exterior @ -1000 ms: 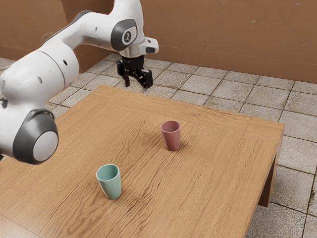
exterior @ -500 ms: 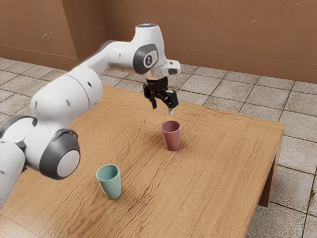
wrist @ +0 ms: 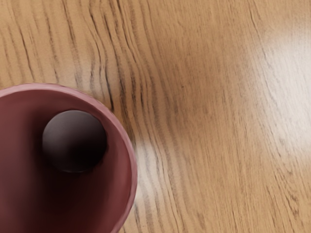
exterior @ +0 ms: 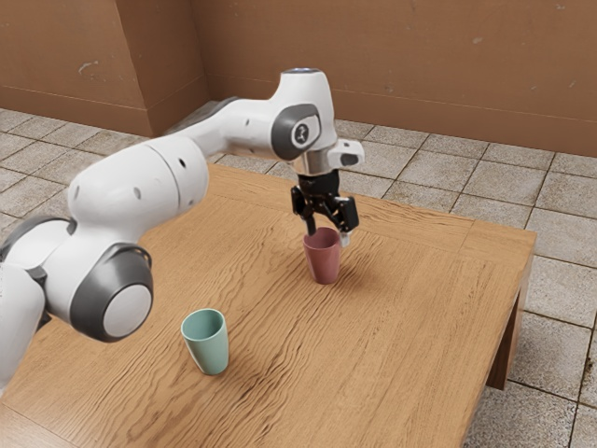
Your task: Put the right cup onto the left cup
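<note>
1. At the exterior view's left, the white and grey arm [exterior: 140, 191] comes in and reaches over the wooden bench [exterior: 420, 327] toward the exterior view's right, its hand end tipped down
2. Next along, the teal cup [exterior: 207, 343] stands upright on the near part of the bench, mouth up, well apart from the gripper [exterior: 328, 236]
3. Then the pink cup [exterior: 323, 259], the one to be placed, stands upright on the bench, farther off than the teal cup and to its right in the exterior view; in the wrist view its round mouth lies open below the hand, with a dark disc [wrist: 74, 141] at the bottom inside
4. Right at the pink cup, the black gripper points down with its jaws apart at the level of the rim; whether either one touches the cup I cannot tell
5. Toward the exterior view's right, the bench ends in a straight edge, with a wooden leg [exterior: 502, 355] below
6. Past that lies the pale tiled floor [exterior: 564, 224], and along the far side runs a brown wall [exterior: 401, 65]
</note>
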Motion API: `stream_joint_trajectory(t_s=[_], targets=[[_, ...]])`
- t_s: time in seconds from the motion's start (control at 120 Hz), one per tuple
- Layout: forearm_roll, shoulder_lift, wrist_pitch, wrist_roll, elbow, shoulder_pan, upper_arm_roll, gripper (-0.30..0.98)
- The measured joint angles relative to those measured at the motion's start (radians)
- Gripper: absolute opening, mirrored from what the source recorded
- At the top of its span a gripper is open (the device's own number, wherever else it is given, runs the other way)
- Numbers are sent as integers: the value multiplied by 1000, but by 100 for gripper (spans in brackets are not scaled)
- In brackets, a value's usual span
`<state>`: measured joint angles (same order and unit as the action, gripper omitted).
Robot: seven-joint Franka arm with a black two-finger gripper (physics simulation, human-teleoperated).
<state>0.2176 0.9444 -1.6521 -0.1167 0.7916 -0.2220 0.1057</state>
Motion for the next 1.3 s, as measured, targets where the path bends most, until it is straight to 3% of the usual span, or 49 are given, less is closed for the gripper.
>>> stream_joint_trajectory(t_s=[0.342, 1.058, 1.3], targets=[[-20, 82, -24, 19, -135, 0, 1, 67], [-23, 134, -59, 40, -125, 0, -4, 64], [-23, 140, -72, 43, -108, 0, -2, 51]])
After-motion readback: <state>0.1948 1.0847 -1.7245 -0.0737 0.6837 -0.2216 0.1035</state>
